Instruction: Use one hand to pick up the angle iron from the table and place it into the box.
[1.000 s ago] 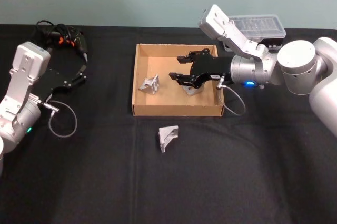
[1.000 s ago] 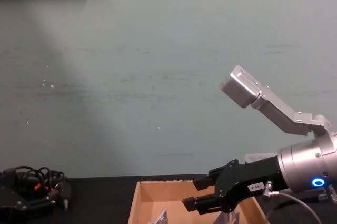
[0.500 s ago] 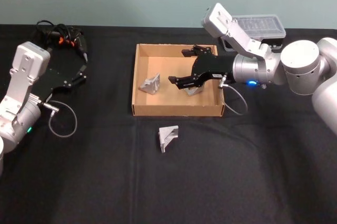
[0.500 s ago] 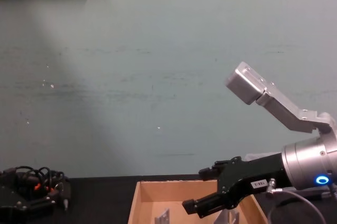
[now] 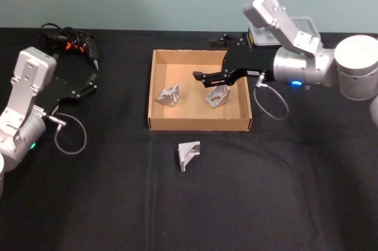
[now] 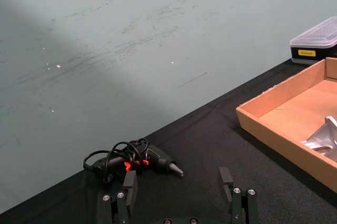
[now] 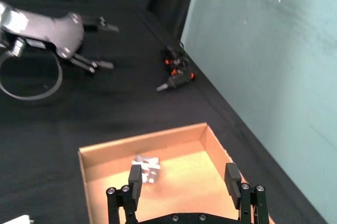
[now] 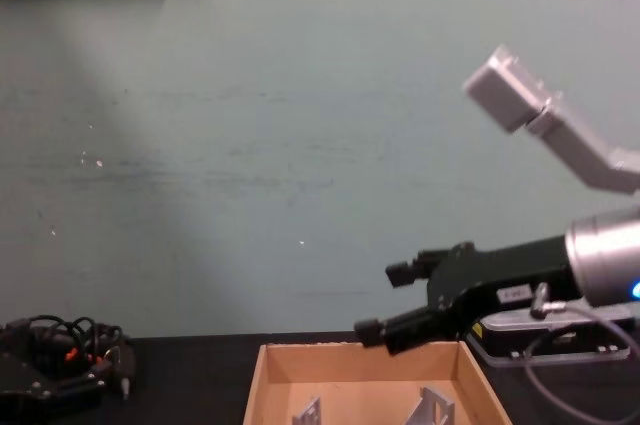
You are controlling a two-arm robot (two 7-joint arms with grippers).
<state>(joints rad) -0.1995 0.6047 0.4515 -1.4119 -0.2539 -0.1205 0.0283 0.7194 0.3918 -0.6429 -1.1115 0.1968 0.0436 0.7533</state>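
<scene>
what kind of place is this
Probably a robot lab bench: black table against a plain wall, cardboard box holding angle irons, right gripper open above it, left gripper parked by a corded tool.

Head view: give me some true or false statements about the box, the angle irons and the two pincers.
The box holds two angle irons, one left, one right. True.
The right pincer grips an angle iron. False: it hangs open and empty above the box.
A third angle iron lies on the table in front of the box. True.
The left pincer reaches into the box. False: it sits open at the table's left side.
</scene>
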